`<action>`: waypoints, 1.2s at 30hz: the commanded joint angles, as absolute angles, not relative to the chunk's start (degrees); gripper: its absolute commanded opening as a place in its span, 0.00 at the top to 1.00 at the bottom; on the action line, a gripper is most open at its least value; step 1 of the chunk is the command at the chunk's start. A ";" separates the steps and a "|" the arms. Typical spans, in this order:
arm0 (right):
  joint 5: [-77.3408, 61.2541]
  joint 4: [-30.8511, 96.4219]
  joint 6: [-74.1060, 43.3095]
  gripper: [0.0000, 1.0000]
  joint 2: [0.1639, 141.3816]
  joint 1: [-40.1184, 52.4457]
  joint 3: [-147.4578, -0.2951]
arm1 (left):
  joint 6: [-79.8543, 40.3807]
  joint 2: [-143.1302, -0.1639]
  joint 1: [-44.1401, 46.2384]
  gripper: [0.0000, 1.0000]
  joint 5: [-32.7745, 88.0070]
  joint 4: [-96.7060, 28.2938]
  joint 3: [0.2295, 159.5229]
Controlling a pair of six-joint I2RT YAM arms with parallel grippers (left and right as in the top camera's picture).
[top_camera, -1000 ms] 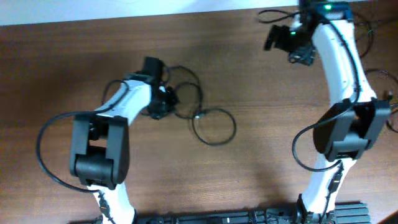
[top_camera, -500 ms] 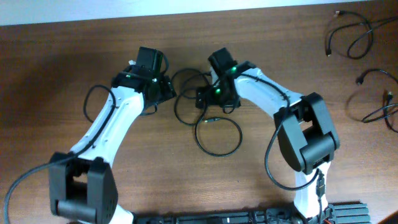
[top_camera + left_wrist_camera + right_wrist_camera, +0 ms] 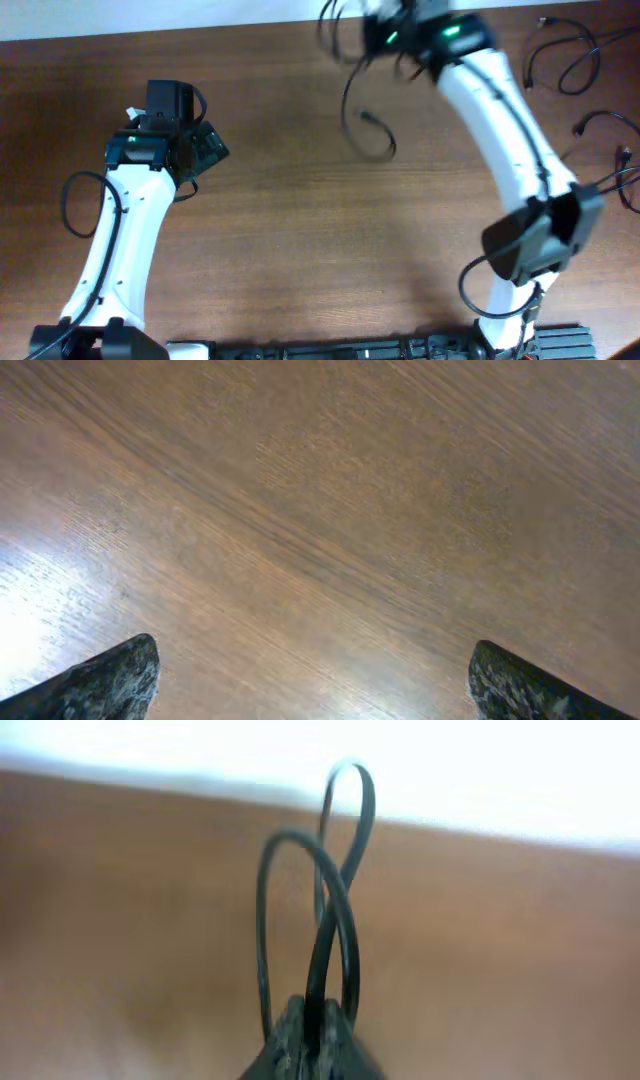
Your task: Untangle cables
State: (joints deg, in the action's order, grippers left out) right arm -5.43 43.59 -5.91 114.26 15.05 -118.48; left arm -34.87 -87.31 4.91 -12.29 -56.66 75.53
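My right gripper (image 3: 385,28) is at the table's far edge, near the middle, shut on a thin black cable (image 3: 352,95). The cable's blurred loops hang from it above the wood, with a small plug (image 3: 368,117) dangling. In the right wrist view the jaws (image 3: 315,1020) pinch the cable (image 3: 335,910), which rises in two loops. More cables lie at the far right (image 3: 562,52), (image 3: 600,125). My left gripper (image 3: 207,150) is at the left, open. Its fingertips (image 3: 110,680) stand wide apart over bare wood (image 3: 320,510).
Another thin cord (image 3: 625,188) reaches in from the right edge. The white far edge of the table (image 3: 480,780) lies just beyond the held loops. A black rail (image 3: 380,350) runs along the front edge between the arm bases.
The left gripper opened and drew back to the left, away from the tangle. The right gripper shut on a cable and carried it up to the far edge, so the middle of the table is now bare.
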 commanded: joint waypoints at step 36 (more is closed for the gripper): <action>-13.76 56.86 27.79 0.92 139.44 -12.29 -115.11 | -34.41 -86.32 4.71 0.01 -12.91 -56.73 75.31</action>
State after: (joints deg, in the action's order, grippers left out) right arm -10.79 54.85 32.77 139.65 -14.46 -116.18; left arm -34.87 -87.31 4.91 -12.29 -56.58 75.53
